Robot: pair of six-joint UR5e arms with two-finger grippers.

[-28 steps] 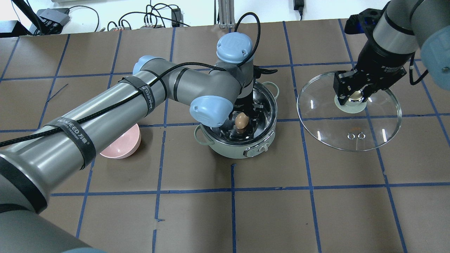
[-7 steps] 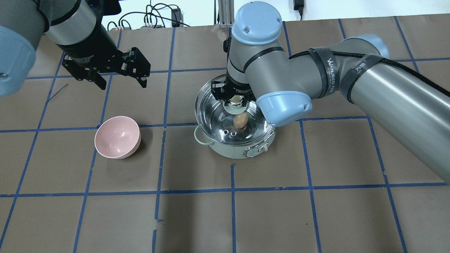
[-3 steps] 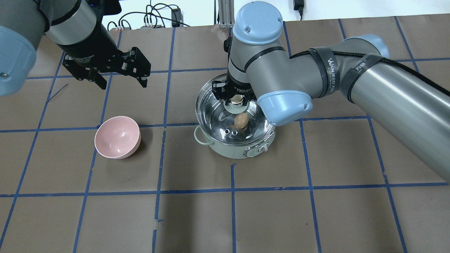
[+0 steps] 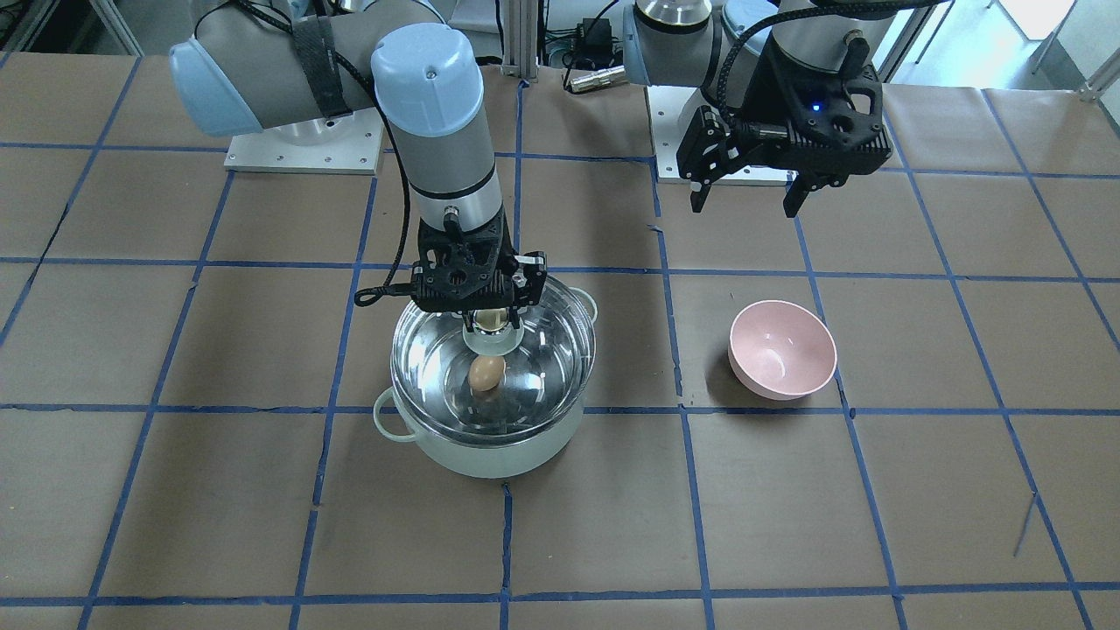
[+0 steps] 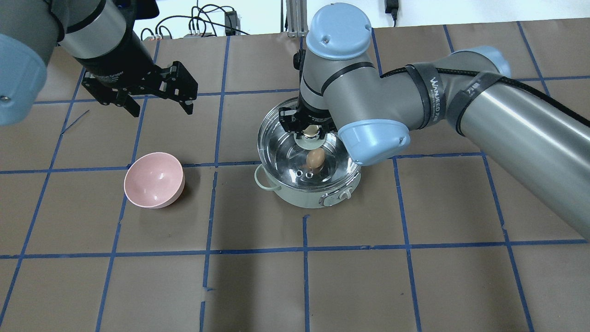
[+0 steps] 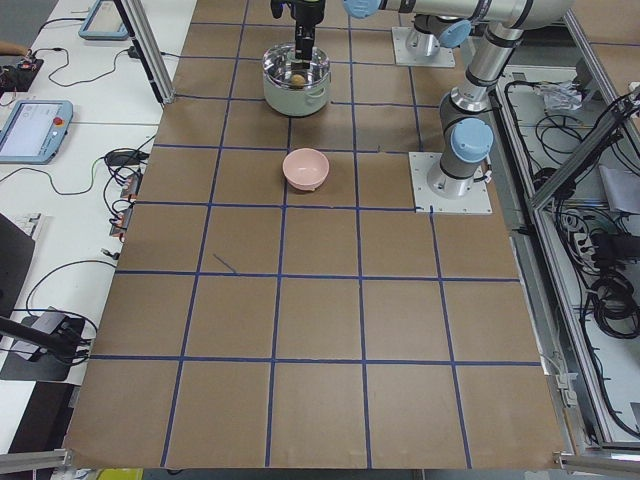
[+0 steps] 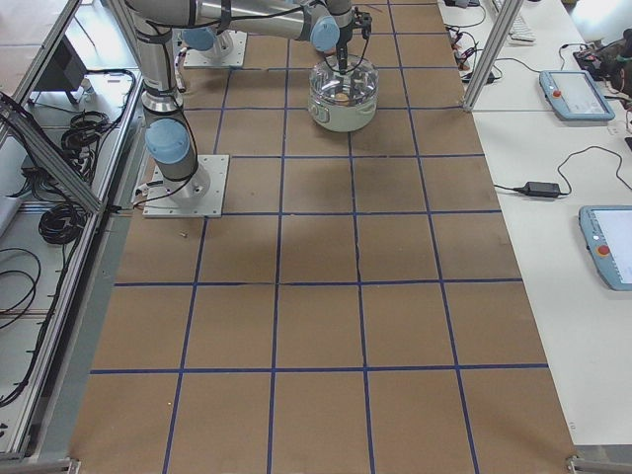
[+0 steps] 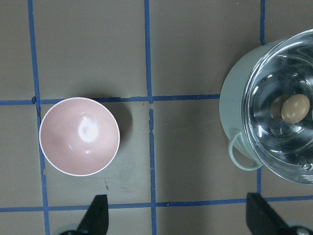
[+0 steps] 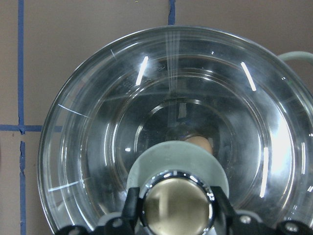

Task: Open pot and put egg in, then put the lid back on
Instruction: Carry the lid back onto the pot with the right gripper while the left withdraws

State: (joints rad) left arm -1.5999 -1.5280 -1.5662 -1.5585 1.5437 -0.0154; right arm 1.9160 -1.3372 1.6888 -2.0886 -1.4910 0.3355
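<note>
The mint-green pot (image 5: 299,197) stands mid-table, also in the front view (image 4: 490,455). The tan egg (image 5: 315,158) lies on its steel bottom, seen through glass (image 4: 486,373) (image 8: 295,108). The clear glass lid (image 5: 281,147) covers the pot's mouth (image 9: 98,147). My right gripper (image 5: 312,131) is straight above the pot, shut on the lid's gold-topped knob (image 9: 177,208). My left gripper (image 5: 161,109) is open and empty, raised over the table left of the pot and beyond the bowl (image 4: 744,208).
A pink bowl (image 5: 154,180) stands empty left of the pot, above my left gripper's fingers in the left wrist view (image 8: 79,136). The brown table has blue tape lines (image 5: 304,249). Cables lie at the far edge (image 5: 198,23).
Four seconds ago my left gripper held the egg in the pot and the lid was off to the right. The left arm has since withdrawn; the right brought the lid over the pot. The last second shows almost no motion.
</note>
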